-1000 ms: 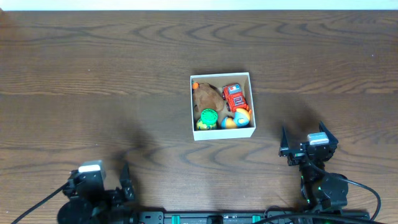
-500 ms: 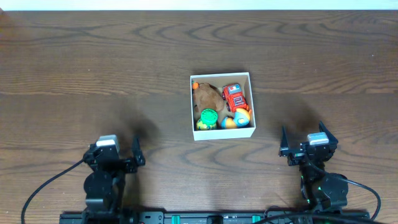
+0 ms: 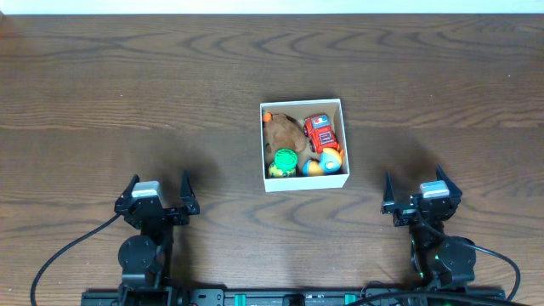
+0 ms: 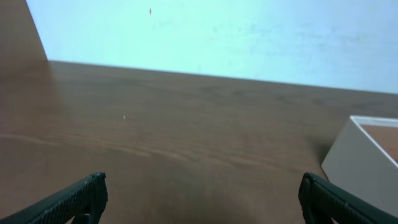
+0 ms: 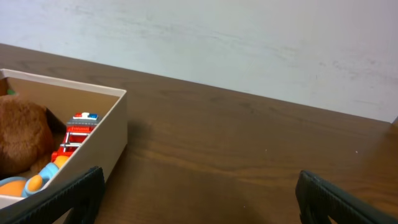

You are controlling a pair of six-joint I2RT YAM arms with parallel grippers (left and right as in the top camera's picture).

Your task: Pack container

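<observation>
The container (image 3: 303, 183) is a small square white-walled box at the table's centre. It holds a brown plush toy (image 3: 283, 131), a red toy truck (image 3: 320, 133), a green round toy (image 3: 284, 160) and a blue-and-orange toy (image 3: 324, 161). My left gripper (image 3: 158, 194) is open and empty near the front edge, left of the box; its wrist view shows the box's corner (image 4: 367, 155). My right gripper (image 3: 419, 194) is open and empty, front right of the box; its wrist view shows the box wall (image 5: 93, 155), plush (image 5: 22, 134) and truck (image 5: 76, 134).
The dark wooden table (image 3: 127, 85) spreads around the box. A pale wall (image 5: 249, 37) stands behind the table's far edge. Cables run from both arm bases along the front edge.
My left arm has moved forward and down from the front-left corner and now points straight ahead with its gripper open. The right arm and the box have not moved.
</observation>
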